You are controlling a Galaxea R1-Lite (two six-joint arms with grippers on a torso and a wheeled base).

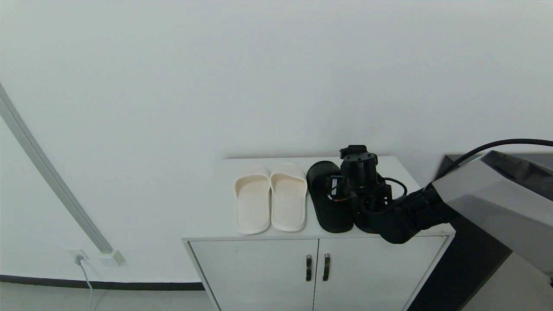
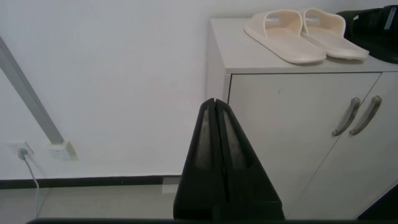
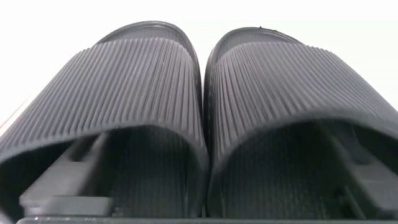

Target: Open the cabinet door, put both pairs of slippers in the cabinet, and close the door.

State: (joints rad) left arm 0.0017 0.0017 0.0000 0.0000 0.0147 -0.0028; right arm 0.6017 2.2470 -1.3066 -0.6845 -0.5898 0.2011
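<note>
Bulk from my right arm (image 1: 389, 211) hides most of the far black slipper in the head view, so only the nearer one of the black slippers (image 1: 330, 201) lies mostly open to sight there. They sit on the cabinet (image 1: 207, 224) top toward its right end. Up close, my right gripper (image 3: 208, 171) sits at their heel openings with its fingers (image 3: 59, 199) spread wide. One seems to reach under each ribbed strap, though the tips are too shadowed to be sure of contact. My left gripper (image 2: 214, 106) is held at about cabinet-top height beside the cabinet's left side, pads pressed flat together with nothing between them. The white slippers (image 1: 271, 198) rest side by side, touching, just left of the black pair, toes toward the wall. Both cabinet doors (image 1: 255, 272) are shut, their two dark handles (image 1: 317, 267) upright at the middle seam. Behind is a plain white wall (image 1: 259, 65) crossed by a slanting grey conduit (image 1: 47, 172) that ends near a socket (image 1: 77, 257) with a cable plugged in, above a dark skirting strip (image 1: 99, 285). A dark shape (image 1: 471, 259) right of the cabinet is cut off and I cannot identify it.
</note>
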